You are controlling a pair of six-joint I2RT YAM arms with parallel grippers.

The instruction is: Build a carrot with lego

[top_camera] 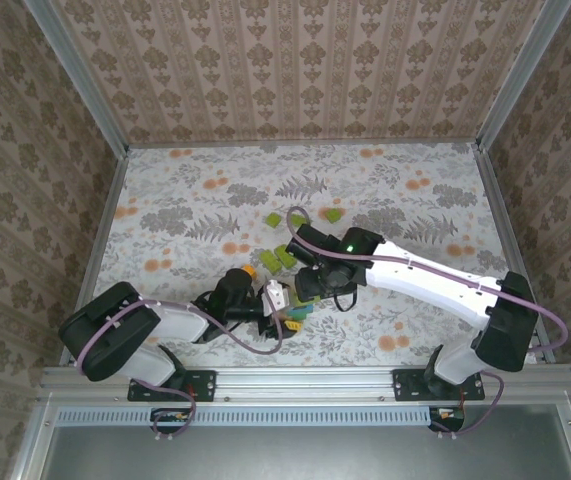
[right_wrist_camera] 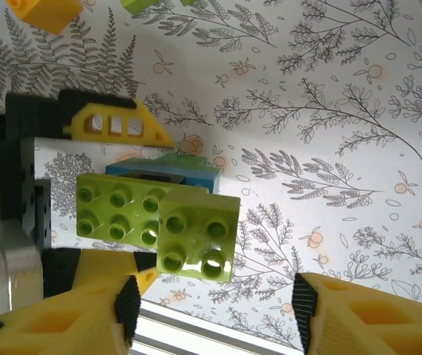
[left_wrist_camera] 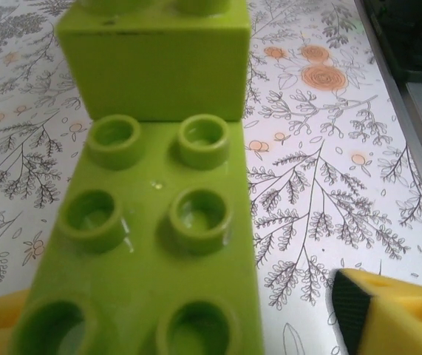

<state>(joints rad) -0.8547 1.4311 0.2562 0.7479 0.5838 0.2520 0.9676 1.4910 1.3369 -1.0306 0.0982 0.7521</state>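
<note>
Currently the carrot point(right_wrist_camera: 159, 222), a cluster of lime-green plastic bricks over 1 blue, is sitting near the table's point(top_camera: 165, 200) front edge between the spread fingers point(left_wrist_camera: 399, 318) of the left gripper point(left_wrist_camera: 185, 318); the right gripper point(right_wrist_camera: 214, 307), also spread, is hovering close, likely to steady it.

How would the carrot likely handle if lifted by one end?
The carrot looks like rigid, glossy plastic, so probably stiff, light, and somewhat slippery to grip. Its end brick sits offset and slightly tilted, so that joint may pop apart if twisted.
</note>
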